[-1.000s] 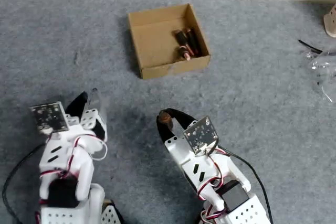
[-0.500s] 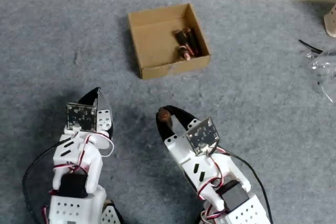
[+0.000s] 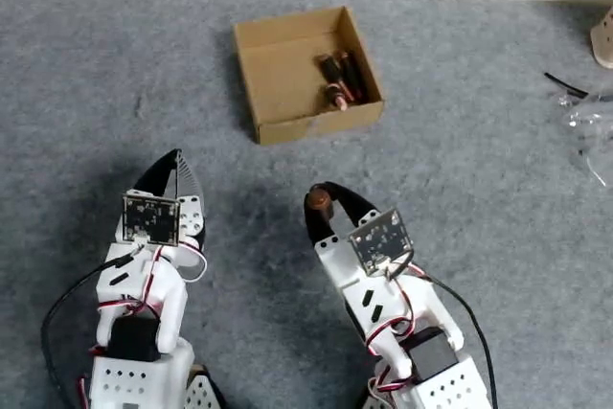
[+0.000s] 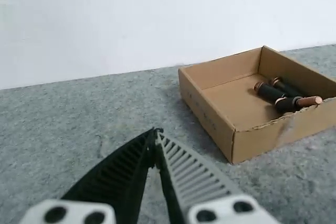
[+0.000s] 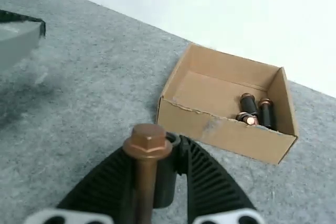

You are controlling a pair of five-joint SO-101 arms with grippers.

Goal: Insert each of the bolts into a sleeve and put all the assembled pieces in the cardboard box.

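**Bolt gripped upright, short of the box**

The grey surface (image 3: 479, 189) carries everything. The box (image 3: 278, 74) sits at its far side, open side up, so parts can be lowered straight in. Both arms stand on the near side, pointing toward it and well apart from it.

The right arm (image 3: 383, 275) is nearer the box's front wall. The left arm (image 3: 148, 265) is off to the side, with the box ahead of it in its own wrist view (image 4: 210, 114).

A few finished pieces (image 3: 340, 79) already lie together against one side wall of the box, leaving most of the floor bare.

The right jaws are clenched on a copper bolt (image 5: 147, 142), held upright with its hex head above the tips (image 3: 319, 202). That hold probably keeps the shank free. A dark tube (image 5: 167, 182), perhaps a sleeve, sits just behind the shank. I cannot tell whether the bolt passes through it.

The left jaws are closed tip to tip on nothing, so that arm seems to be standing by.
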